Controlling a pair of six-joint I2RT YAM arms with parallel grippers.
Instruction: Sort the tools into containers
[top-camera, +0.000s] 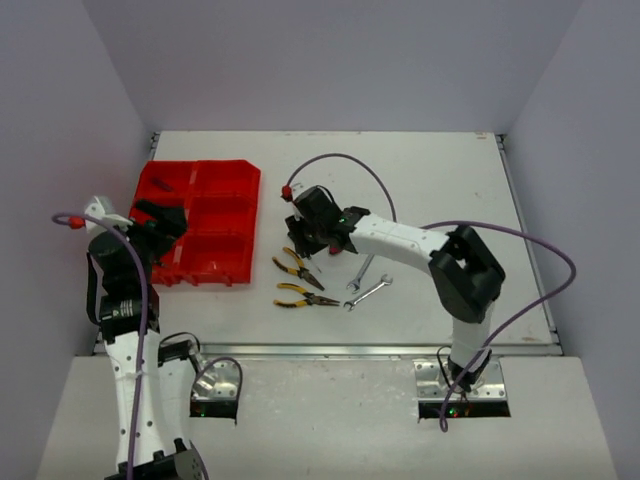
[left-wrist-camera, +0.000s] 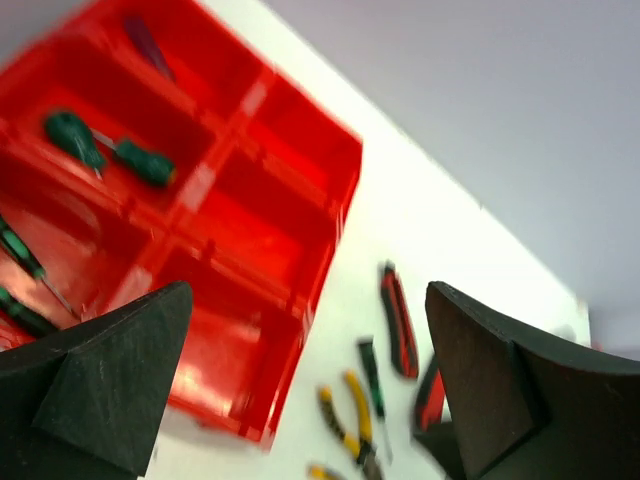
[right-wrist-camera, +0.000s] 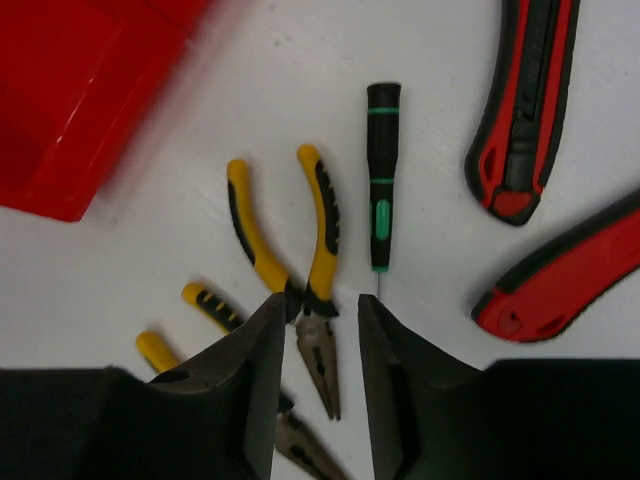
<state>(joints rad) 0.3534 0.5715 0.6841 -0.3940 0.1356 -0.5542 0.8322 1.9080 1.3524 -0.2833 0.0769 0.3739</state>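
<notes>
While the right gripper (right-wrist-camera: 320, 305) hovers above the table near the yellow-handled pliers (right-wrist-camera: 320, 350), its jaws stand narrow, clear of the metal. These pliers lie on the white table (top-camera: 450, 180) near a corner of the red tray (right-wrist-camera: 70, 100). Their long axis runs straight away from the wrist, nose toward it, handles splayed outward. A green-black screwdriver (right-wrist-camera: 380, 200) lies parallel just beside them, tip toward the fingers. Two red knives (right-wrist-camera: 525, 110) lie beyond. The left gripper (left-wrist-camera: 310, 390) hangs spread wide over the tray, which holds green-handled screwdrivers (left-wrist-camera: 110, 150).
</notes>
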